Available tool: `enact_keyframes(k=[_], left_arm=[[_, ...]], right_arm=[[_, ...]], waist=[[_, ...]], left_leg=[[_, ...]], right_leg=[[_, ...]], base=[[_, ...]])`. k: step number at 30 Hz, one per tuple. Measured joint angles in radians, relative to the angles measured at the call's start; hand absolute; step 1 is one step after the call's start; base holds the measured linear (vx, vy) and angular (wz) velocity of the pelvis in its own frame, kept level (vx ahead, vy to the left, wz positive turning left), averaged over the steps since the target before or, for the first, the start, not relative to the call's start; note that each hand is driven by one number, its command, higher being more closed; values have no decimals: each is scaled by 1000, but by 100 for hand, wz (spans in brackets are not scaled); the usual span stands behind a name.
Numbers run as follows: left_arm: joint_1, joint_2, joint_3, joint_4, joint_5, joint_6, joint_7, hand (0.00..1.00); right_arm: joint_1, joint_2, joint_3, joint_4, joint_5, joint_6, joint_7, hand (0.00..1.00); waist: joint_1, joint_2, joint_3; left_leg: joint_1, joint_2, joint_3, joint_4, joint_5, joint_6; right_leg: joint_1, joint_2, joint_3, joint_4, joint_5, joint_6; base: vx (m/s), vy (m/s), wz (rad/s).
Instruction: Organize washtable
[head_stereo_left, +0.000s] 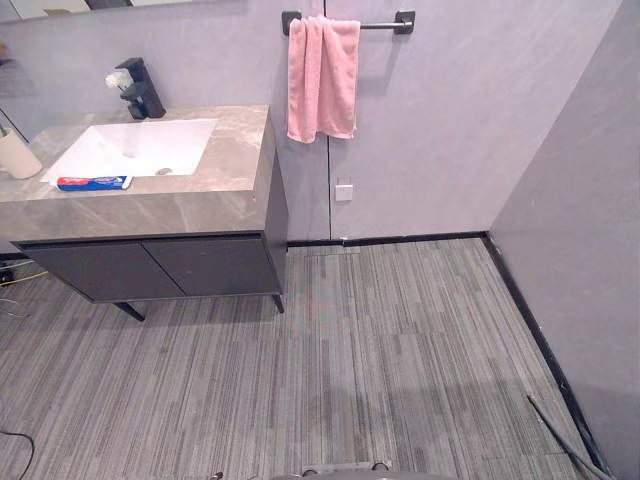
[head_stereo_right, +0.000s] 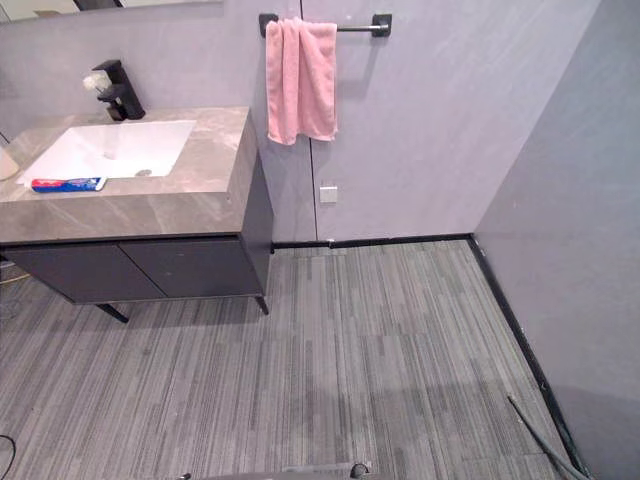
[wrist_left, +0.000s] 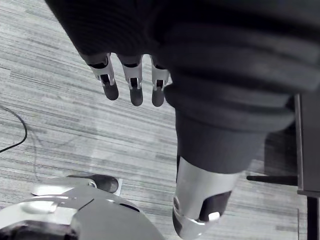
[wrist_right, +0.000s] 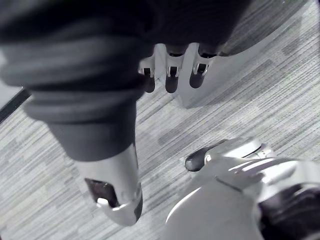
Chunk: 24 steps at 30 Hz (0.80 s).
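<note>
The washtable's grey stone worktop stands well apart from the robot, up in the head view's left, across a stretch of striped floor. The thing most in need of tidying looks to be the toothpaste tube, lying flat on the worktop just beside the white sink and near the front edge. A white container, perhaps a cup or bottle, as it is cut off at the picture's side, stands at the far left. The black faucet sits behind the basin, and a pink towel hangs on its bar. The left hand and right hand hang over the floor, fingers relaxed and empty. The risk lies in the approach: a reach begun from too far out or at an angle could nudge the tube off the front edge or into the basin, or tip the half-seen container.
</note>
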Motion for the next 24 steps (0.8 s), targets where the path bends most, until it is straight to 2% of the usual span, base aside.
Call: enact_keyframes(k=[8, 24], left_arm=[[-26, 5, -2, 7, 4, -2, -3, 0], [-30, 8, -14, 8, 9, -10, -3, 0]], right_arm=[[-65, 7, 0, -3, -9, -4, 2, 0], [-79, 18, 2, -6, -8, -4, 4, 0]], waist=[[2, -4, 39], [4, -4, 43]], left_leg=[[26, -1, 1, -9, 6, -16], [20, 7, 33, -16, 5, -15]], right_leg=[[31, -2, -13, -9, 0, 4], [32, 8, 6, -56, 25, -5]], base=[[16, -8, 2], [-52, -27, -4]])
